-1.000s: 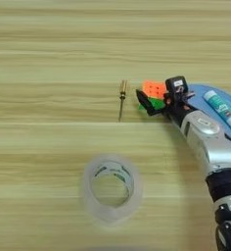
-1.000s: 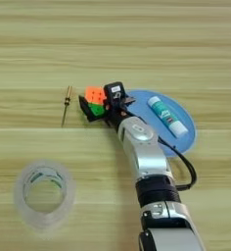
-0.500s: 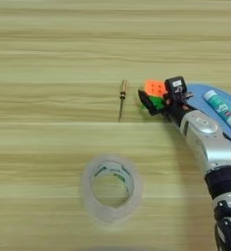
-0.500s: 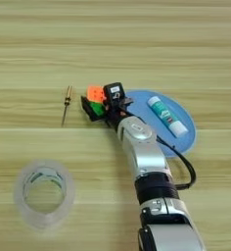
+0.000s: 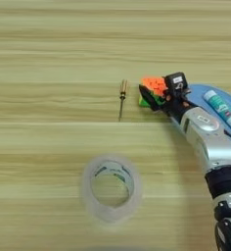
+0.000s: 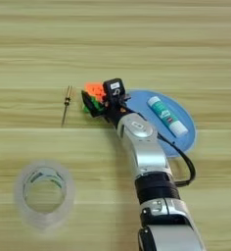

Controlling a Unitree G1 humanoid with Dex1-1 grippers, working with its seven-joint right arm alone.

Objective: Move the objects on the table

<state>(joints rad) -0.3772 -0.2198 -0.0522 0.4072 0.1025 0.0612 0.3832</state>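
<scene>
Claw (image 6: 94,102) clenched on cube (image 6: 92,91), just left of blue plate's (image 6: 183,139) left rim; glue stick (image 6: 167,115) on plate, screwdriver (image 6: 66,104) just left, upright axis.

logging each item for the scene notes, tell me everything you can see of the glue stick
The glue stick is a short white cylinder with a teal band of print along its body and a white cap. It looks like plastic and appears closed. It lies flat on its side, slanting from upper left to lower right, on the blue plate, to the right of the silver forearm. Only the plate touches it; the pincer, at the puzzle cube, is apart from it.
</scene>
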